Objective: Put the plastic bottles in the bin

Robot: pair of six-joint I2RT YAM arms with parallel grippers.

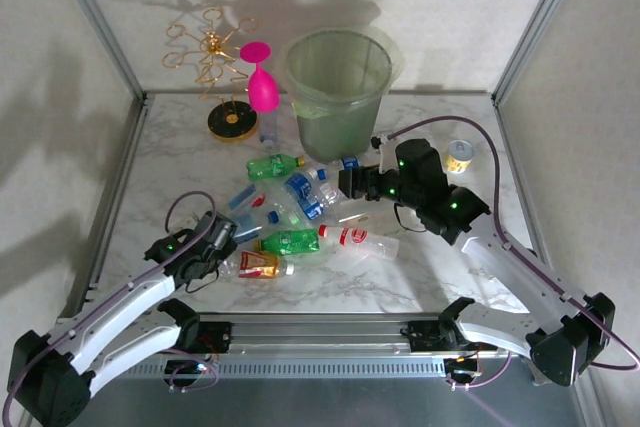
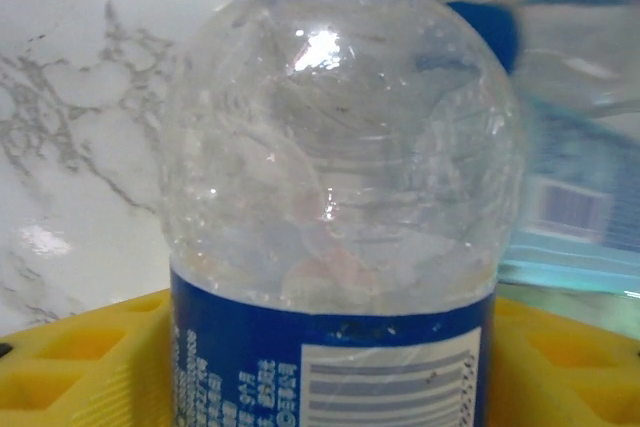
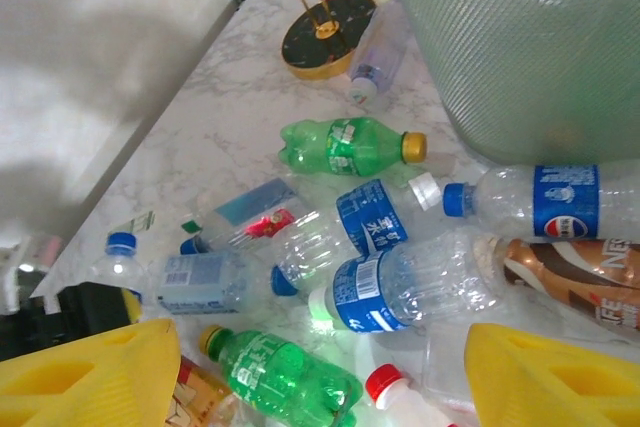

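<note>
Several crushed plastic bottles lie in a heap mid-table: a green one (image 1: 272, 166), another green one (image 1: 290, 241), a clear red-capped one (image 1: 358, 239) and a blue-labelled one (image 1: 303, 194). The bin (image 1: 300, 77) stands upright at the back, just behind the heap. My left gripper (image 1: 225, 235) sits at the heap's near left, shut on a clear bottle with a blue cap and a dark blue label (image 2: 340, 197); yellow pads (image 2: 90, 367) press both its sides. My right gripper (image 3: 320, 347) hovers open over the heap, above a blue-labelled bottle (image 3: 400, 287), with the bin (image 3: 540, 47) beyond.
A pink goblet (image 1: 262, 82) and a gold wire stand on a black base (image 1: 232, 123) stand left of the bin. A small can (image 1: 459, 155) sits at the right. A brown-labelled bottle (image 3: 570, 267) lies near the bin's foot. Metal frame posts edge the table.
</note>
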